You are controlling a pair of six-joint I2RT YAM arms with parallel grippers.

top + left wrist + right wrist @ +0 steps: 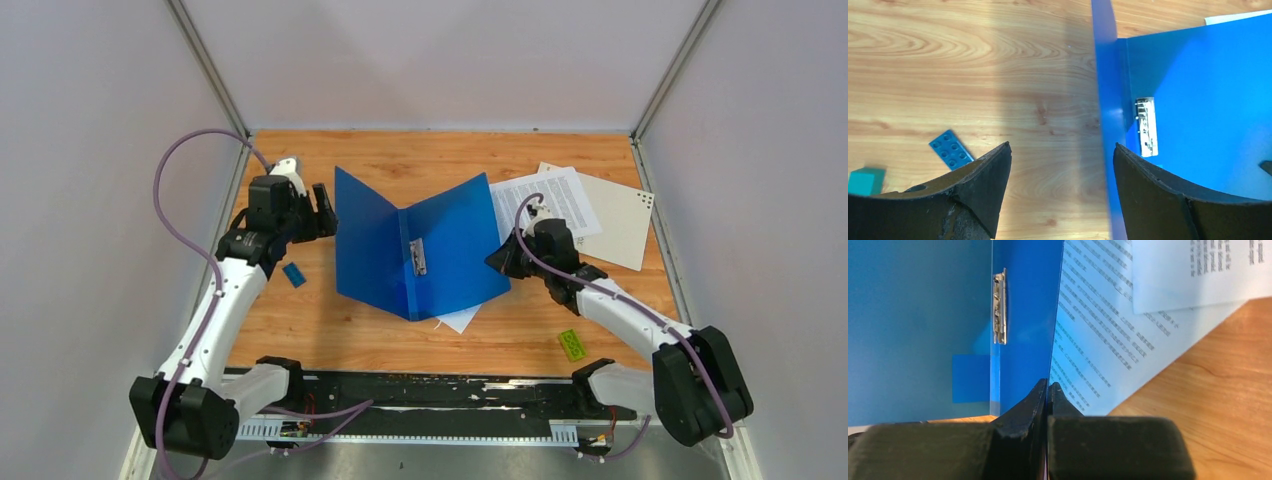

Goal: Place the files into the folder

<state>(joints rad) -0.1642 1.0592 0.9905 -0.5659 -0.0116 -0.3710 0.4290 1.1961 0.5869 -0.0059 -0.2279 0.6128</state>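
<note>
From above, the blue folder (450, 240) stood open in a V, and the files (548, 200) lay just right of it. In the left wrist view, the left gripper (1063, 146) was apart around the folder's left cover. In the right wrist view, the right gripper (1048, 387) was clamped on the folder's right cover edge.

Left, folder (415, 250); right, files (550, 200)

Wood-grain table (330, 335), plain pale walls (440, 60), aluminium corner posts (205, 65)
</note>
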